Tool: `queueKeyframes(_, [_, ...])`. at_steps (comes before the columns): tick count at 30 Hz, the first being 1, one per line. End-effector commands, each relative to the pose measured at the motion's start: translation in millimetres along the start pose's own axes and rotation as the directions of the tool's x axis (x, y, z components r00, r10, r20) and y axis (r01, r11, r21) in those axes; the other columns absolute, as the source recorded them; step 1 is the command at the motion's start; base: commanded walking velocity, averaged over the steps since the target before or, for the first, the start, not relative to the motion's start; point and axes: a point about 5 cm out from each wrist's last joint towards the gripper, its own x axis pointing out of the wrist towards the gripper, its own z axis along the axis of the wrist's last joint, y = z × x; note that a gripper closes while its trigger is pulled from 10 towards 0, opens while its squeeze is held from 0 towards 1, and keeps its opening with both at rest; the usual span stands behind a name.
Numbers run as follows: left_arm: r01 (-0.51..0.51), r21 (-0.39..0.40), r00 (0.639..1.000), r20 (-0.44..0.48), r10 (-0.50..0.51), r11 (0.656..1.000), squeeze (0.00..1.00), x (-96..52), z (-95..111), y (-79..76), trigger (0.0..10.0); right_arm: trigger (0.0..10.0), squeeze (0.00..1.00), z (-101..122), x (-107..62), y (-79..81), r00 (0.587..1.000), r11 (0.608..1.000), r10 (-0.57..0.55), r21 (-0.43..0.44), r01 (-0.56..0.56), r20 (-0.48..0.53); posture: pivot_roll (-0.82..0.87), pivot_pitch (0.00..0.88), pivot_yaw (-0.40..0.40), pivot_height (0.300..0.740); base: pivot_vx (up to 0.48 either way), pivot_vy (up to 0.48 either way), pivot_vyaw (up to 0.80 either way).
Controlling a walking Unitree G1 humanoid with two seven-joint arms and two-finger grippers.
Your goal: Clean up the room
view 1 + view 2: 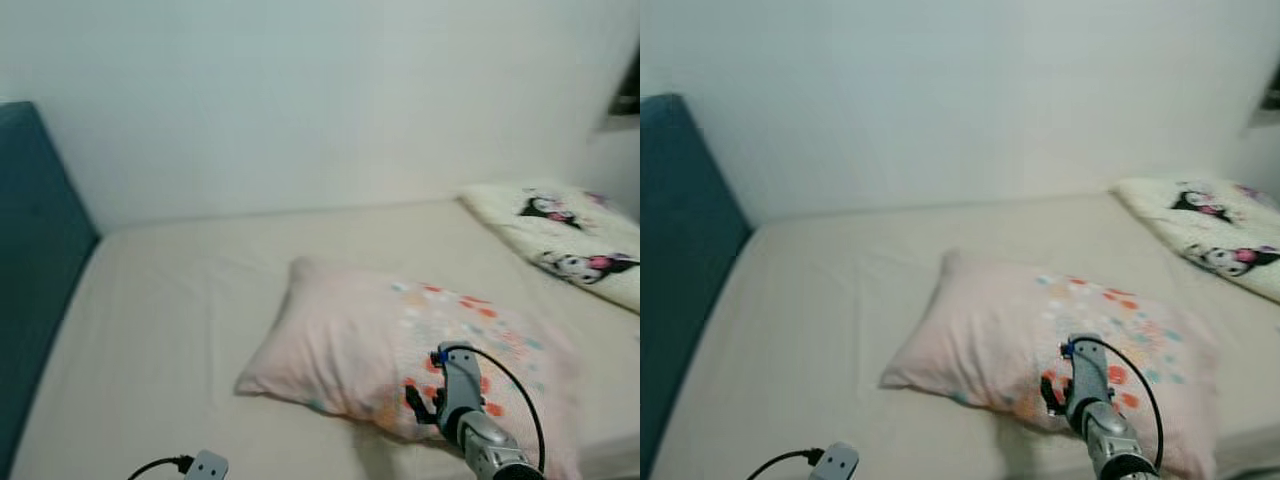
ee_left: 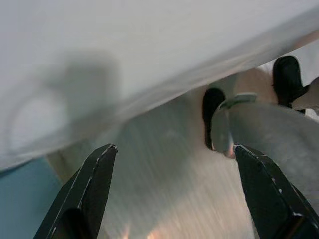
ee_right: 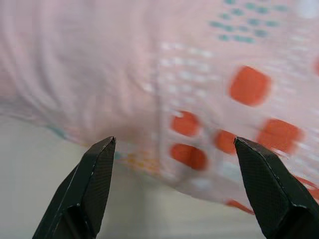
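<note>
I hold the right tool (image 3: 172, 191) spread wide, just short of the pink pillow (image 1: 400, 350) on the bed (image 1: 170, 320) | left tool (image 2: 174, 194) also spread, low beside the bed

Pale pink pillow (image 1: 400, 345) with orange and teal dots, cream sheet (image 1: 170, 320), teal headboard (image 1: 30, 260), white cartoon-print blanket (image 1: 570, 235)

right gripper (image 3: 172, 191) open, left gripper (image 2: 174, 194) open
</note>
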Motion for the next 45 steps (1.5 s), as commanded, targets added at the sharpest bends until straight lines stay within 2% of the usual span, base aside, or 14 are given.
queueKeyframes(1, [0.007,0.014,1.0,-0.01,-0.007,1.0,0.0,-0.3,-0.7,2.7,10.0,10.0,0.0,0.4,-1.1,-5.6,0.999,0.999,-0.035,0.013,0.035,0.009,-0.02,0.0,-0.026,0.74,0.0,-0.289,0.0])
queueKeyframes(8, [0.024,0.026,1.0,-0.011,-0.023,0.999,0.0,0.0,-0.2,-0.3,10.0,10.0,0.0,2.1,-2.1,-13.4,0.996,0.995,-0.092,0.044,0.091,0.011,-0.02,0.0,-0.023,0.74,0.0,-0.448,0.0])
queueKeyframes(14, [0.035,0.031,0.999,-0.007,-0.035,0.999,0.0,1.4,1.5,-13.0,10.0,10.0,0.0,3.7,-1.8,-16.1,0.993,0.989,-0.119,0.094,0.117,0.01,-0.02,0.0,-0.023,0.74,0.0,-0.472,0.0])
queueKeyframes(15, [0.037,0.026,0.999,-0.001,-0.037,0.999,0.0,1.9,2.9,-16.7,10.0,10.0,0.0,4.4,-0.3,-12.2,0.996,0.972,-0.092,0.219,0.088,0.008,-0.02,0.0,-0.023,0.74,0.0,0.0,0.0])
queueKeyframes(16, [0.039,0.024,0.999,0.001,-0.039,0.999,0.0,2.1,3.6,-18.8,10.0,10.0,0.0,4.4,0.8,-8.2,0.998,0.959,-0.064,0.276,0.059,0.007,-0.02,0.0,-0.022,0.74,0.0,0.0,0.0])
queueKeyframes(17, [0.039,0.024,0.999,0.001,-0.039,0.999,0.0,2.1,3.6,-18.8,10.0,10.0,0.0,4.4,0.8,-8.2,0.998,0.959,-0.064,0.276,0.059,0.007,-0.02,0.0,-0.022,0.74,0.0,0.0,0.0])
queueKeyframes(18, [0.043,0.027,0.999,0.001,-0.043,0.999,0.0,2.6,4.6,-24.1,10.0,10.0,0.0,3.5,3.4,4.8,1.0,0.94,0.029,0.341,-0.028,0.001,-0.02,0.0,-0.02,0.74,0.0,0.0,0.0])
queueKeyframes(19, [0.045,0.03,0.999,0.001,-0.045,0.999,0.0,2.8,5.0,-26.9,10.0,10.0,0.0,2.9,4.5,12.1,0.997,0.93,0.08,0.359,-0.073,-0.004,-0.02,0.0,-0.02,0.74,0.0,0.0,0.0])
queueKeyframes(20, [0.045,0.03,0.999,0.001,-0.045,0.999,0.0,2.8,5.0,-26.9,10.0,10.0,0.0,2.9,4.5,12.1,0.997,0.93,0.08,0.359,-0.073,-0.004,-0.02,0.0,-0.02,0.74,0.0,0.0,0.0])
queueKeyframes(22, [0.047,0.041,0.999,-0.001,-0.047,0.998,0.0,3.2,6.3,-32.0,10.0,10.0,0.0,1.7,6.1,26.2,0.986,0.918,0.165,0.368,-0.148,-0.014,-0.02,0.0,-0.02,0.74,0.0,0.0,0.0])
queueKeyframes(32, [0.043,0.047,0.999,0.008,-0.044,0.998,0.0,4.5,15.1,-37.1,10.0,10.0,0.0,-0.2,7.8,38.9,0.979,0.924,0.201,0.34,-0.175,-0.041,-0.02,0.0,-0.021,0.74,0.0,0.0,0.0])
queueKeyframes(38, [0.037,0.079,0.999,0.018,-0.038,0.996,0.0,5.2,23.7,-27.9,10.0,10.0,0.0,-4.8,7.0,41.7,0.973,0.93,0.221,0.315,-0.189,-0.069,-0.02,0.0,-0.018,0.74,0.0,-0.078,0.0])
queueKeyframes(43, [0.038,0.081,0.999,0.012,-0.039,0.996,0.0,4.9,22.5,-23.3,10.0,10.0,0.0,-4.7,6.8,41.5,0.972,0.93,0.226,0.312,-0.194,-0.071,-0.02,0.0,-0.018,0.74,0.0,-0.472,0.0])
queueKeyframes(45, [0.024,0.069,1.0,0.008,-0.024,0.997,0.0,4.1,18.7,-16.3,10.0,10.0,0.0,-3.0,7.3,43.6,0.968,0.933,0.24,0.293,-0.211,-0.067,-0.02,0.0,-0.017,0.74,0.0,-0.236,0.0])
